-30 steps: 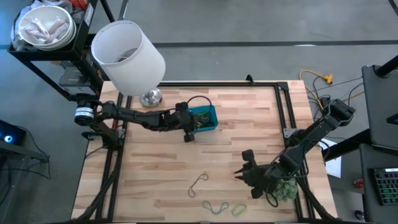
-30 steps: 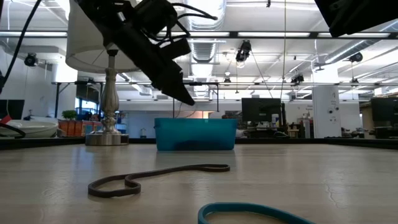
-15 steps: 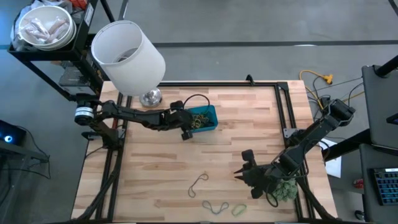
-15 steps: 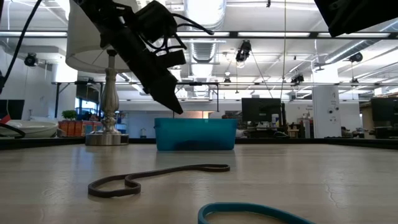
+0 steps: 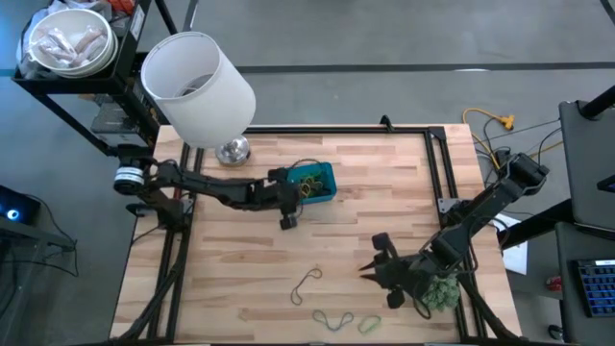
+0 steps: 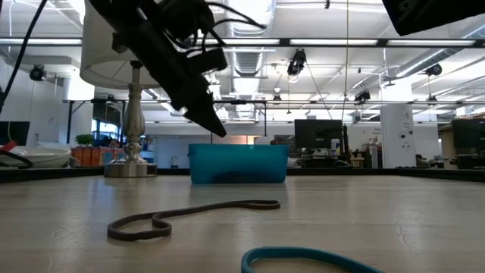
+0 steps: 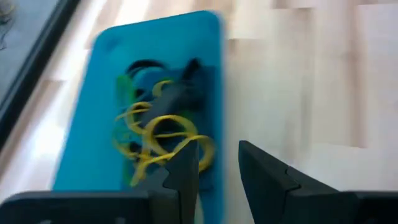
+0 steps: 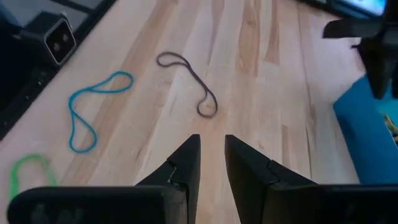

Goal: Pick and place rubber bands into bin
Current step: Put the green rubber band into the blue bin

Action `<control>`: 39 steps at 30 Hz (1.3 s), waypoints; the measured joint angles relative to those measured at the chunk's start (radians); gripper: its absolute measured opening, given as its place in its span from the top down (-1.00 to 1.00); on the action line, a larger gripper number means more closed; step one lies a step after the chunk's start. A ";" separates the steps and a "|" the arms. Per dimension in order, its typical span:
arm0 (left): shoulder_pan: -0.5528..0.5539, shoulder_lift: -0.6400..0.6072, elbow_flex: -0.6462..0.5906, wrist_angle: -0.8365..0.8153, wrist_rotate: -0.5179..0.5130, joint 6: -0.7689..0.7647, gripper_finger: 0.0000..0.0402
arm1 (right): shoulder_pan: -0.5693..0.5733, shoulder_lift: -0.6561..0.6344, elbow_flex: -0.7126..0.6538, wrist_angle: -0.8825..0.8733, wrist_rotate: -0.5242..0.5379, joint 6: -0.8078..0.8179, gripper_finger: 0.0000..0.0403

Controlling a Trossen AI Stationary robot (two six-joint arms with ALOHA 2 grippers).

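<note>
The blue bin (image 5: 325, 191) (image 6: 239, 164) sits on the table's far middle, with yellow, green and dark rubber bands (image 7: 163, 133) lying in it. My left gripper (image 5: 286, 213) (image 7: 217, 155) hovers open just off the bin's near-left corner, above the table (image 6: 217, 129), and holds nothing. A dark band (image 5: 307, 284) (image 8: 193, 84), a blue band (image 5: 332, 319) (image 8: 87, 112) and a green band (image 5: 369, 324) (image 8: 25, 171) lie flat near the table's near edge. My right gripper (image 5: 368, 270) (image 8: 212, 149) waits to the right of them, open by a narrow gap.
A lamp with a big white shade (image 5: 197, 86) stands on its metal base (image 5: 233, 149) left of the bin. A green plant ball (image 5: 442, 291) lies under my right arm near the table's right edge. Bare wood (image 5: 384, 183) lies between the bin and the loose bands.
My left gripper has drawn back from over the bin's left part toward the table's near edge and now hangs just outside the bin's near-left corner. The bands in the bin, hidden under it before, now show in the high view.
</note>
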 joint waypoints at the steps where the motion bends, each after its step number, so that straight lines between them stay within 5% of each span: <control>1: -0.020 -0.003 -0.001 0.000 0.000 0.000 0.51 | 0.000 0.000 -0.009 0.027 0.000 -0.014 0.66; 8: -0.181 -0.026 -0.008 0.001 -0.058 0.002 0.51 | 0.001 0.000 -0.060 0.117 -0.034 0.035 0.66; 16: -0.318 -0.029 -0.036 -0.001 -0.066 0.026 0.51 | 0.011 0.113 -0.072 0.174 -0.268 0.216 0.66; 27: -0.364 -0.064 -0.040 0.000 -0.068 0.025 0.51 | 0.037 0.351 0.019 0.220 -0.495 0.397 0.66; 39: -0.366 -0.064 -0.043 -0.001 -0.068 0.014 0.51 | 0.040 0.455 0.140 0.120 -0.518 0.392 0.66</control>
